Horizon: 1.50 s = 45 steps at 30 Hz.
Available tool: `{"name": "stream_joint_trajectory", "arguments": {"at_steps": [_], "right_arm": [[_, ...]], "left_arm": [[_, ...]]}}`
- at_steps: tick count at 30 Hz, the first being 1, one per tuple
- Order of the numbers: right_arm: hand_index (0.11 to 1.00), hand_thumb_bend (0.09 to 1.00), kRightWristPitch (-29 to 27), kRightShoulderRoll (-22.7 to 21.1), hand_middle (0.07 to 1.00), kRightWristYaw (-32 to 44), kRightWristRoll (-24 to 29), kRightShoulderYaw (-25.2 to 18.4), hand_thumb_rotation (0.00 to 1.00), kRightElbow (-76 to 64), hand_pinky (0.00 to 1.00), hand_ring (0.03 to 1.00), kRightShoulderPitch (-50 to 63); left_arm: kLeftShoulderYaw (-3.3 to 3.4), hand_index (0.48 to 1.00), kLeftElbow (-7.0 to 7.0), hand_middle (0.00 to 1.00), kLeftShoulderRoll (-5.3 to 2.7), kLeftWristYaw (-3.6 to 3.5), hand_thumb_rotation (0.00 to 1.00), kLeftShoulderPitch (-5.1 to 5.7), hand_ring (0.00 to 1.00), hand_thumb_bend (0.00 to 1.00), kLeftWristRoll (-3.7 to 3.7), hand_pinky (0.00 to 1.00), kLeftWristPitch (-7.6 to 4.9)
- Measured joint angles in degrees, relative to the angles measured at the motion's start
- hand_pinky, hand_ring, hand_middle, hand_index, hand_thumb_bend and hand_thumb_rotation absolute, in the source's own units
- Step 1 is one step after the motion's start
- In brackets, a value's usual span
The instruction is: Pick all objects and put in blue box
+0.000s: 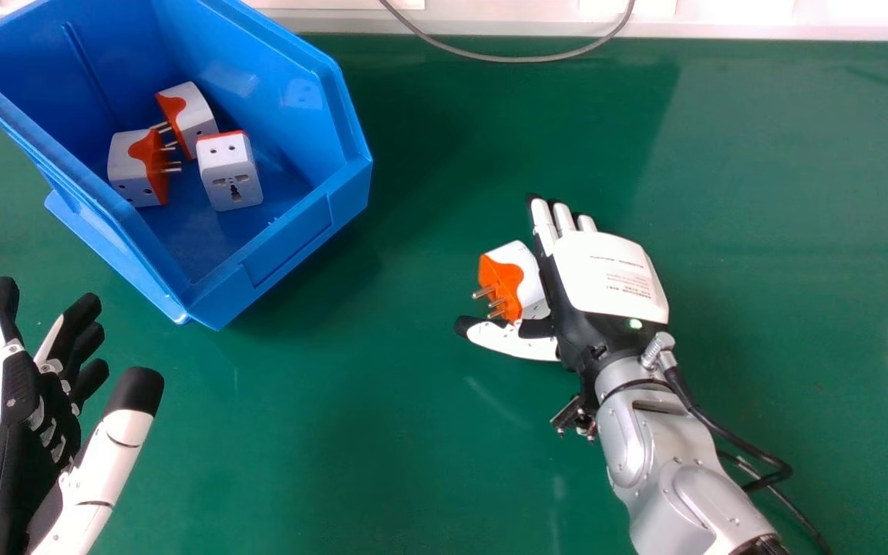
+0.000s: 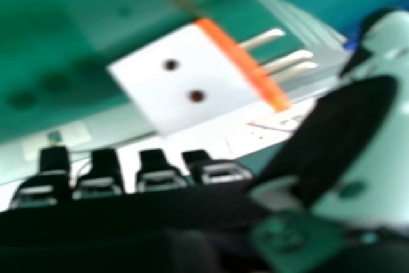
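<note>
"So, where's the plug adapter (image 1: pixel 525 281) sitting?"

"Between the straight fingers and extended thumb of the right hand (image 1: pixel 606 277). Beyond the loosely spread left hand (image 1: pixel 20 393), the blue bin (image 1: pixel 290 239) is holding three more."

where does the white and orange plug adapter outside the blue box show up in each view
Head view: the adapter is just right of centre, beside the right hand.
Right hand view: the adapter is near the middle, white two-hole face showing.
Shared landmark: that hand's thumb.
</note>
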Motion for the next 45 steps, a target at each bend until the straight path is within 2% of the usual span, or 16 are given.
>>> {"name": "stream_joint_trajectory", "arguments": {"at_steps": [14, 21, 29, 36, 39, 40, 42, 43, 44, 45], "right_arm": [[0.96, 0.539, 1.0, 0.7, 0.946, 0.9, 0.1, 1.2, 0.65, 3.7, 0.83, 0.913, -3.2], [0.959, 0.52, 2.5, 0.7, 0.945, 2.6, 0.1, 1.8, 0.63, 3.9, 0.83, 0.91, -4.5], [0.957, 0.498, 3.3, 0.9, 0.942, 2.6, 0.1, 2.4, 0.62, 4.5, 0.82, 0.905, -5.1], [0.945, 0.46, 4.4, 1.1, 0.933, 2.7, 0.0, 3.0, 0.62, 4.6, 0.8, 0.897, -5.5], [0.918, 0.441, 4.6, 1.0, 0.905, 2.8, 0.0, 3.4, 0.61, 4.6, 0.77, 0.867, -5.7], [0.871, 0.428, 4.6, 0.9, 0.86, 2.8, 0.0, 3.4, 0.59, 4.7, 0.73, 0.823, -6.0], [0.871, 0.428, 4.6, 0.9, 0.86, 2.8, 0.0, 3.4, 0.59, 5.3, 0.73, 0.823, -6.6], [0.844, 0.423, 4.4, 1.0, 0.837, 2.5, 0.1, 3.4, 0.59, 5.9, 0.71, 0.799, -6.9], [0.712, 0.445, 4.4, 1.1, 0.669, 2.4, 0.1, 3.4, 0.43, 6.3, 0.55, 0.607, -7.1], [0.665, 0.453, 4.3, 1.3, 0.604, 1.9, 0.6, 3.2, 0.38, 6.9, 0.49, 0.535, -7.5]], "left_arm": [[-0.01, 0.928, 0.0, 0.94, 0.1, 0.15, 0.65, -0.19, 0.94, 0.75, -0.01, 0.93, -0.02], [-0.02, 0.928, -0.26, 0.94, 0.1, 0.14, 0.65, 0.64, 0.94, 0.75, -0.04, 0.93, -0.02], [-0.03, 0.928, -0.55, 0.94, 0.1, 0.14, 0.66, 0.8, 0.94, 0.76, -0.07, 0.93, -0.02], [-0.03, 0.928, -1.19, 0.94, 0.09, 0.14, 0.66, 1.48, 0.94, 0.76, -0.09, 0.93, 0.03], [-0.03, 0.927, -1.36, 0.94, 0.09, 0.14, 0.66, 1.76, 0.94, 0.76, -0.1, 0.92, 0.04], [-0.03, 0.927, -1.39, 0.94, 0.09, 0.14, 0.66, 1.79, 0.94, 0.76, -0.11, 0.92, 0.05], [-0.03, 0.927, -1.43, 0.94, 0.09, 0.14, 0.66, 1.8, 0.94, 0.76, -0.12, 0.92, 0.05], [-0.03, 0.927, -1.47, 0.94, 0.08, 0.14, 0.66, 1.84, 0.94, 0.76, -0.14, 0.92, 0.05], [-0.03, 0.927, -1.5, 0.94, 0.08, 0.14, 0.66, 1.86, 0.94, 0.76, -0.14, 0.92, 0.06], [-0.03, 0.927, -1.53, 0.94, 0.08, 0.14, 0.66, 1.85, 0.94, 0.76, -0.14, 0.92, 0.07]]}}
